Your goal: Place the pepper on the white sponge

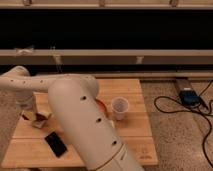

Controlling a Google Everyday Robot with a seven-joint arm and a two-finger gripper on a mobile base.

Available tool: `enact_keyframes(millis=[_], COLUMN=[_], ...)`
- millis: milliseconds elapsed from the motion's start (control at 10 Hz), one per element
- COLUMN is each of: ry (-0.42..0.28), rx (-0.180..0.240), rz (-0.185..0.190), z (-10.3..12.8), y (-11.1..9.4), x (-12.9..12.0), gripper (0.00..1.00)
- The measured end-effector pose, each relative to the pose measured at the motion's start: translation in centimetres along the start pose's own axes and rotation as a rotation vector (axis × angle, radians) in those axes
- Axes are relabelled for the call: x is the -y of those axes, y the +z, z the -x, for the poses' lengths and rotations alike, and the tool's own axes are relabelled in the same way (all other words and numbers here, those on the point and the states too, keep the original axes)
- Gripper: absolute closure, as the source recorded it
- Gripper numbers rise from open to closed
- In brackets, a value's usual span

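Gripper [27, 110] hangs low over the left side of the wooden table [135, 135]; whether it grips anything cannot be told; the pepper [25, 117] shows just beneath it, right beside the white sponge [42, 119]; a black phone [56, 144] lies near.

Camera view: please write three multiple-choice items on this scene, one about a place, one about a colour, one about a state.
1. Where is the gripper? A. over the left part of the table, by the white sponge; B. at the table's right edge; C. over the floor.
2. Which colour has the flat slab near the table's front edge? A. white; B. black; C. green.
3. How does the cup stand? A. on its side; B. upside down; C. upright.
Key: 1 A, the arm ends beside the white sponge; 2 B, it is dark against the wood; 3 C, its open mouth faces up.
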Motion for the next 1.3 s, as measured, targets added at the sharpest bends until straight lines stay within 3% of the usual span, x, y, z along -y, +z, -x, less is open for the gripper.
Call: enact_keyframes(millis=[300, 600, 800, 1300], ry=[0.024, 0.062, 0.078, 0.093], rx=[0.027, 0.029, 0.026, 0.019], rz=[-0.007, -0.009, -0.009, -0.012], z=[0.6, 1.3, 1.6, 1.9], y=[0.8, 1.0, 1.0, 1.0], x=[-0.6, -1.5, -2.0, -2.4], gripper=[0.58, 0.28, 0.23, 0.23])
